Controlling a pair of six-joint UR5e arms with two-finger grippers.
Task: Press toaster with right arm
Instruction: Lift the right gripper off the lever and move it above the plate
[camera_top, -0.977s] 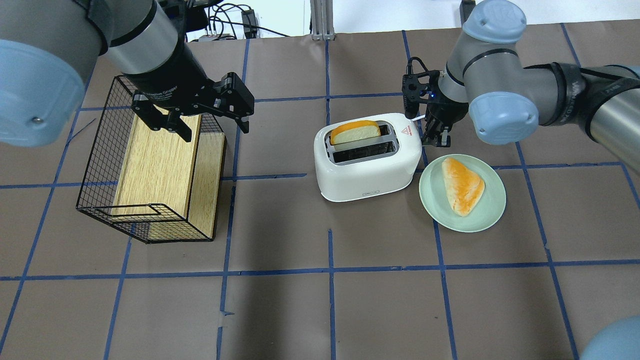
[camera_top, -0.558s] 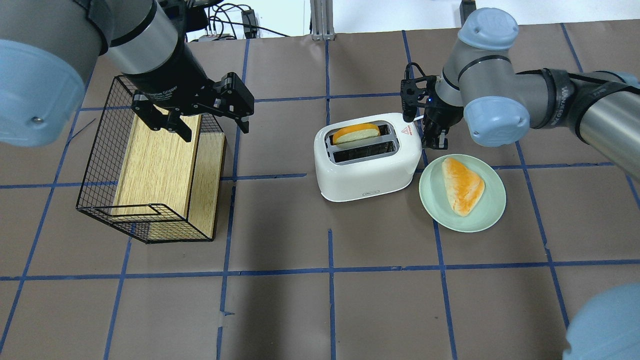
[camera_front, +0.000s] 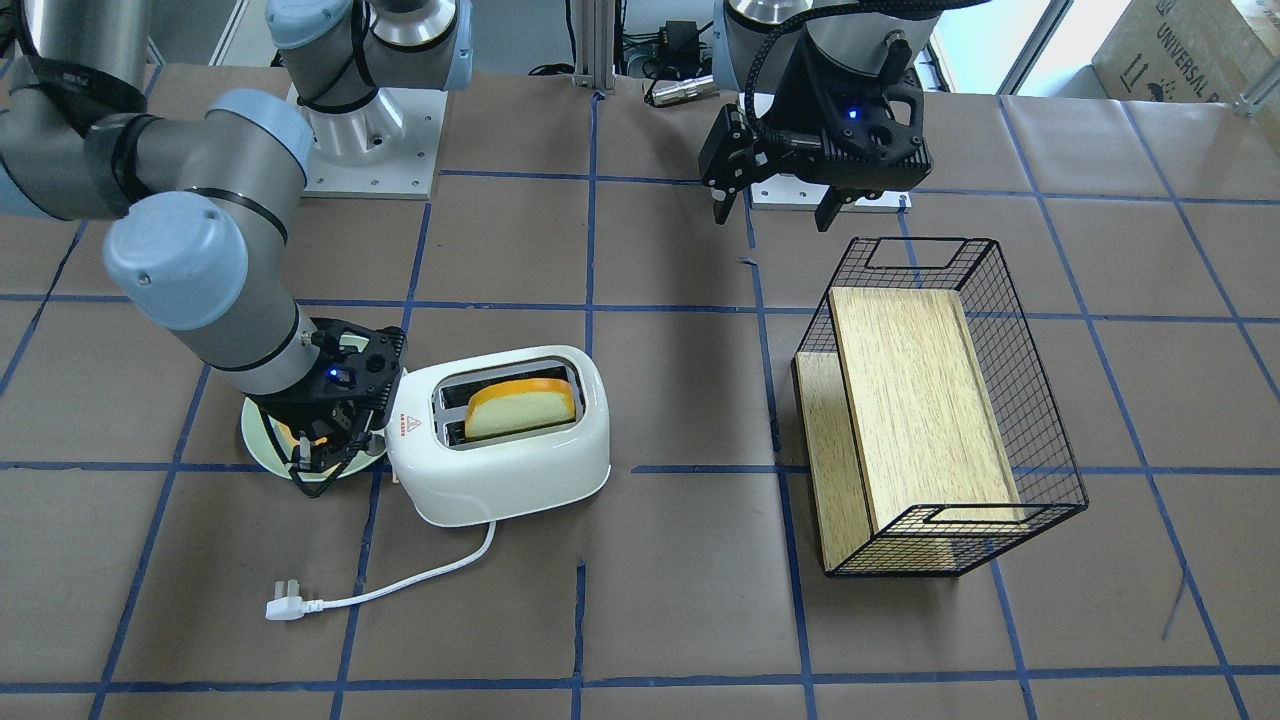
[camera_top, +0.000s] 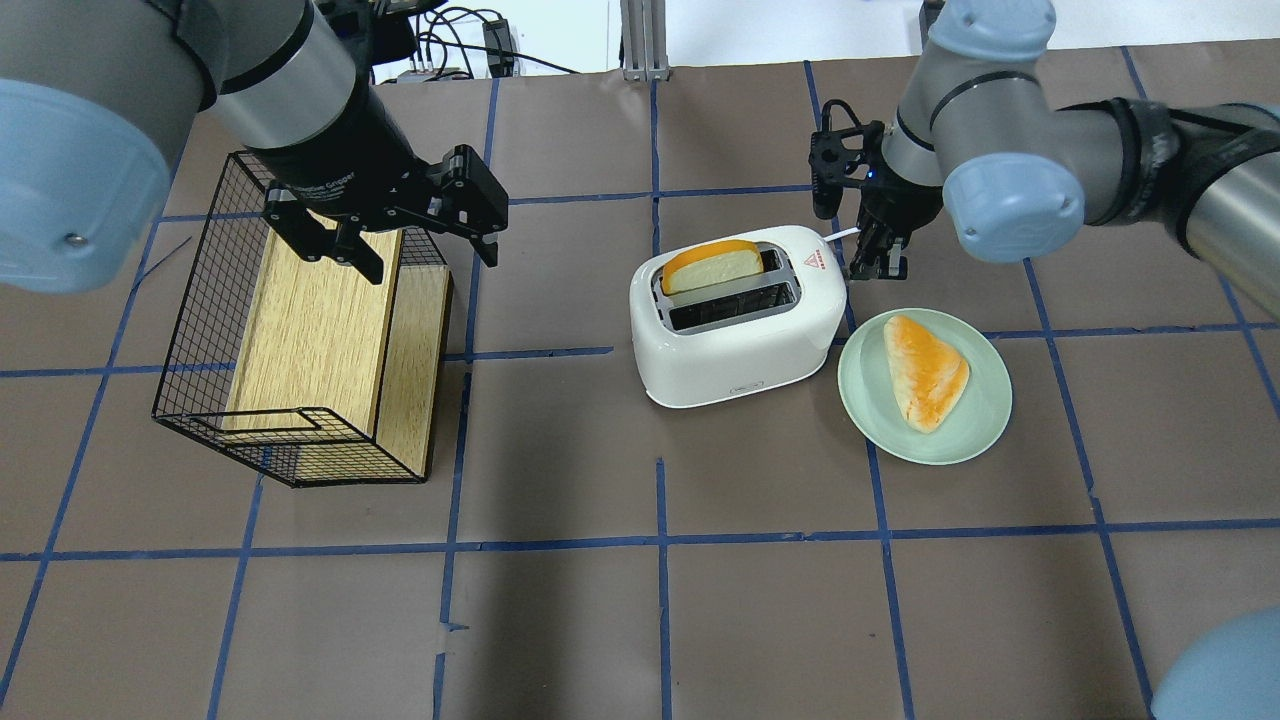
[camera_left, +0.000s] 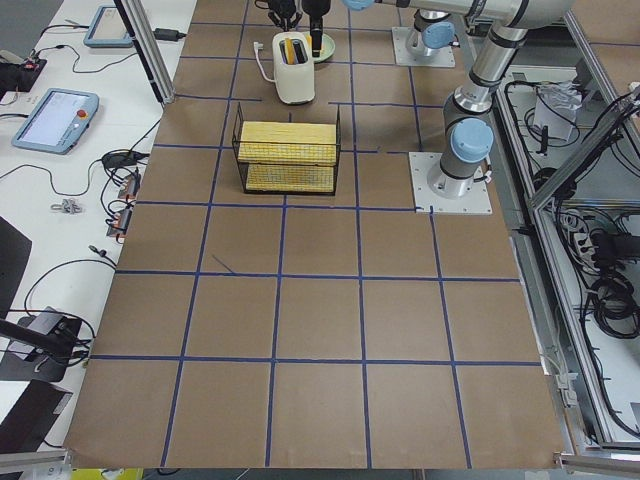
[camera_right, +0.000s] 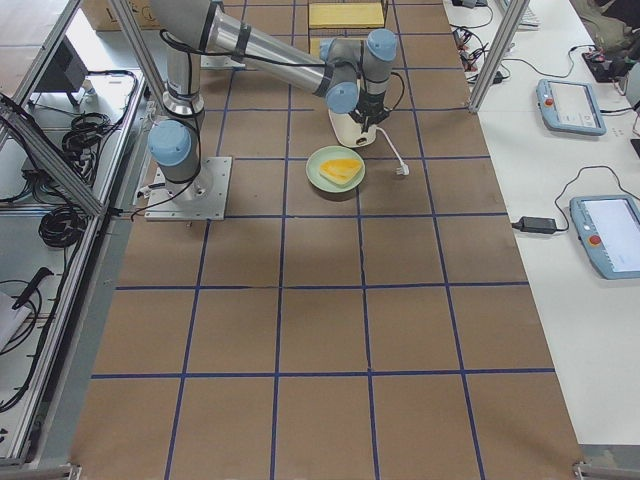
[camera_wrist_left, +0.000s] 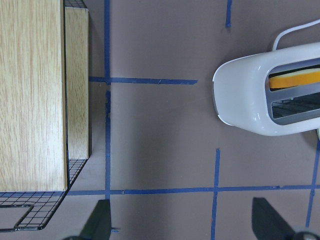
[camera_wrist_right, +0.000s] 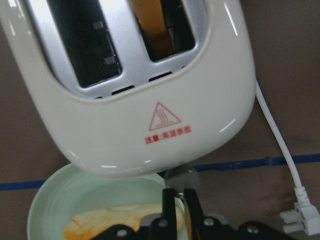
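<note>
The white toaster (camera_top: 740, 330) stands mid-table with a bread slice (camera_top: 710, 265) sticking up from its far slot. It also shows in the front-facing view (camera_front: 500, 460) and the right wrist view (camera_wrist_right: 150, 100). My right gripper (camera_top: 882, 264) is shut and empty, at the toaster's right end. In the right wrist view its tips (camera_wrist_right: 179, 200) sit just below the silver knob (camera_wrist_right: 179, 176). My left gripper (camera_top: 390, 240) is open and empty, hovering over the wire basket (camera_top: 200, 330).
A green plate (camera_top: 862, 405) with a bread piece (camera_top: 925, 370) lies right of the toaster, under my right wrist. The toaster's white cord and plug (camera_front: 285, 605) trail on the operators' side. A wooden board (camera_top: 320, 320) lies in the basket.
The bread slice sank into the slot, then rose again. My right gripper dipped at the toaster's end and is still close to it. The left arm has not moved.
</note>
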